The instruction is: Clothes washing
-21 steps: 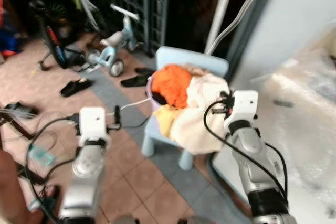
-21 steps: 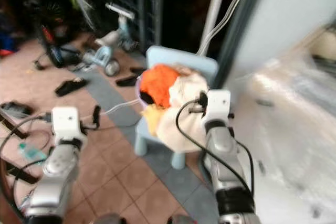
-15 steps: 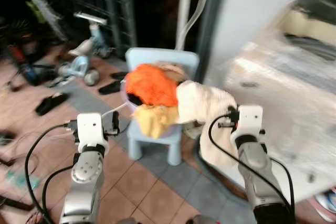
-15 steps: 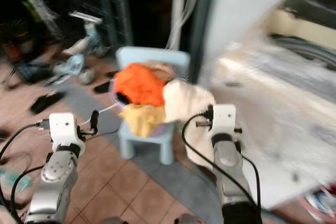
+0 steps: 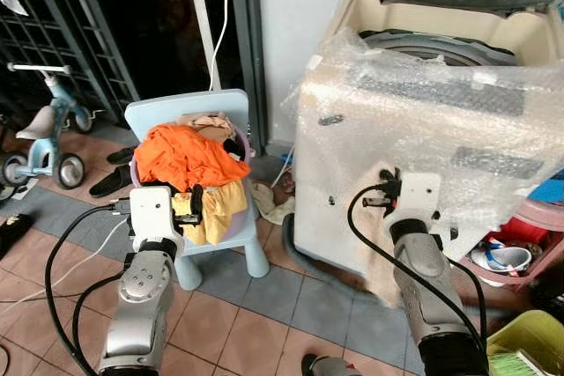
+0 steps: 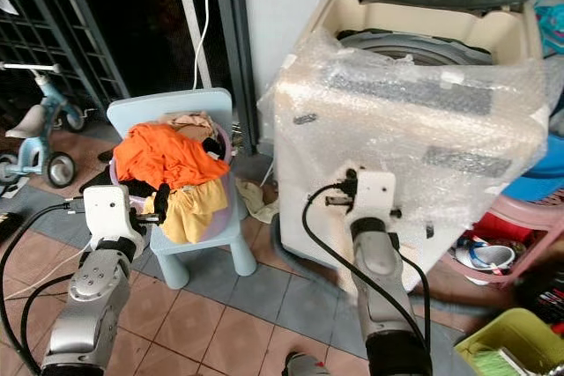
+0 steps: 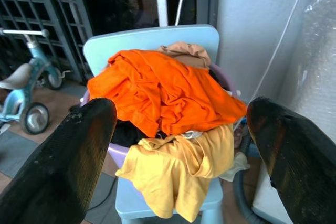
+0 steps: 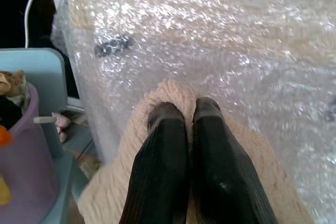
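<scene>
Right pincer is pinched tight on a cream garment, held against the bubble-wrapped front of the washing machine, at 2 o'clock in the head view. Left pincer gapes wide, empty, facing the laundry tub on the blue chair at 10 o'clock. Judging by the heaped orange and yellow clothes, loading has barely begun.

The floor is laid with reddish-brown and grey tiles. A white wall stands beside a dark doorway with a metal grille, and a child's tricycle and dark sandals sit nearby in daylight.
</scene>
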`<state>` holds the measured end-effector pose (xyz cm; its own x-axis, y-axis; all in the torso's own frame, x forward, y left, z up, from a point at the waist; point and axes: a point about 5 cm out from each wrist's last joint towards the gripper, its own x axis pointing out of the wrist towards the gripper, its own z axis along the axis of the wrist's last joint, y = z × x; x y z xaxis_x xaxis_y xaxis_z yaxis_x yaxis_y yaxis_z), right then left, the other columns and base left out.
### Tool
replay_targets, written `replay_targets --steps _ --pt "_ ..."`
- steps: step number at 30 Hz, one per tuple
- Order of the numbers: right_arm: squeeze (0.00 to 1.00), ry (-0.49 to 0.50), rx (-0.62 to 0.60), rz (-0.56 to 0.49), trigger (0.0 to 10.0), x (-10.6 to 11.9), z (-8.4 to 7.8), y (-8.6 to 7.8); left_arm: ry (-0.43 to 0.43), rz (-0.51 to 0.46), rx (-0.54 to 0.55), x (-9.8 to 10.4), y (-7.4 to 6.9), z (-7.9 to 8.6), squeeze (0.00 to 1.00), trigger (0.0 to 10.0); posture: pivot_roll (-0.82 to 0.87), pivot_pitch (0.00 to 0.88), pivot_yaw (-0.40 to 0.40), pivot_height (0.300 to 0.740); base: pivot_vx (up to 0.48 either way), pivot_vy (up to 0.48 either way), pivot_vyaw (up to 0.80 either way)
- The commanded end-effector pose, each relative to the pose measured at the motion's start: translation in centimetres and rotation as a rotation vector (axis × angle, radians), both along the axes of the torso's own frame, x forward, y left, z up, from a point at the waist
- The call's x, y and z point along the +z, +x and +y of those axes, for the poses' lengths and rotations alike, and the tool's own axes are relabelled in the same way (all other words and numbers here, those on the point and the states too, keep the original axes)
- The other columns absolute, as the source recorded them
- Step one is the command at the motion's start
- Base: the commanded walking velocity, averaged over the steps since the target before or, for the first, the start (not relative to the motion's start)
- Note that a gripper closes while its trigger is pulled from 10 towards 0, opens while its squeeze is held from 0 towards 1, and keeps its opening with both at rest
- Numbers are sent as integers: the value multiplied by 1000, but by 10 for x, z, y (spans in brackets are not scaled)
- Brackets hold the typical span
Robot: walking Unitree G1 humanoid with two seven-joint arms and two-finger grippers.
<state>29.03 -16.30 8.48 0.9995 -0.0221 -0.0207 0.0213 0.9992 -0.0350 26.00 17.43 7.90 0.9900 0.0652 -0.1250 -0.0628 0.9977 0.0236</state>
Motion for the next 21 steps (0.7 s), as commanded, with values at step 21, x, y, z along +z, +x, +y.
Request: replay_targets --steps 21 --pt "0 -12 89 -34 10000 14 13 16 -17 -14 -11 2 -1 -6 0 10000 -11 0 -17 740 0 0 -800"
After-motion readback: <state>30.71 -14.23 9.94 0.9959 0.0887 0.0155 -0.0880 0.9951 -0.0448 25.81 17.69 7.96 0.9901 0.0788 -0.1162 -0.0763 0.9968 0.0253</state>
